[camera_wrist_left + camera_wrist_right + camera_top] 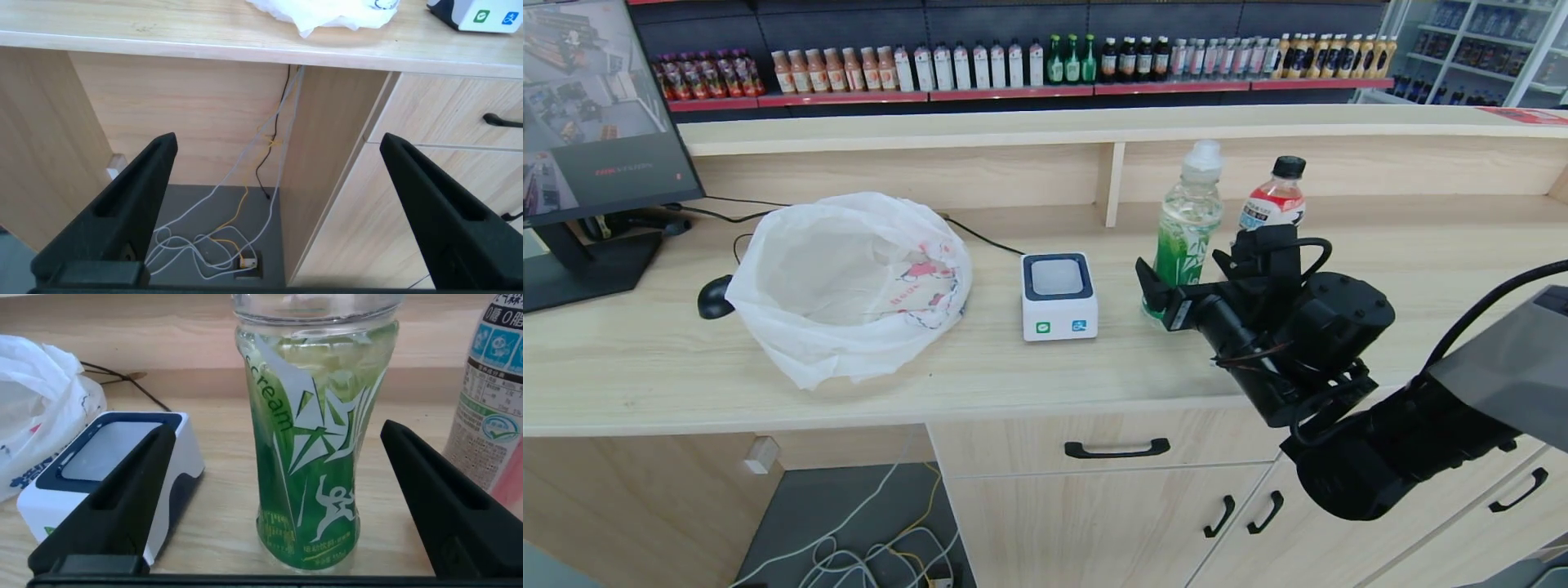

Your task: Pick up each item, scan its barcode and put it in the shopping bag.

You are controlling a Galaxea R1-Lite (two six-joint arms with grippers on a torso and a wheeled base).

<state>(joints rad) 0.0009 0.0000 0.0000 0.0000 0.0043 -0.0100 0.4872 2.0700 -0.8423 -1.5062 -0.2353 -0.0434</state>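
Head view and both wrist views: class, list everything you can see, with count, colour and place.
Counter: one, pale wood, across the scene.
Shopping bag: one, white with red print, on the counter, left of the scanner.
Scanner: one, white with dark top, mid-counter.
Green bottle: one, clear with green label, right of the scanner.
Black-capped bottle: one, red and white label, right of the green bottle.
Monitor: one, black, counter's far left.
Mouse: one, black, left of the bag.
Shelf bottles: many, mixed colours, back shelf.
Cables: several, white and yellow, floor under the counter.
Left pincer: one, black, open, low before the counter.
Right pincer: one, black, open, astride the green bottle.
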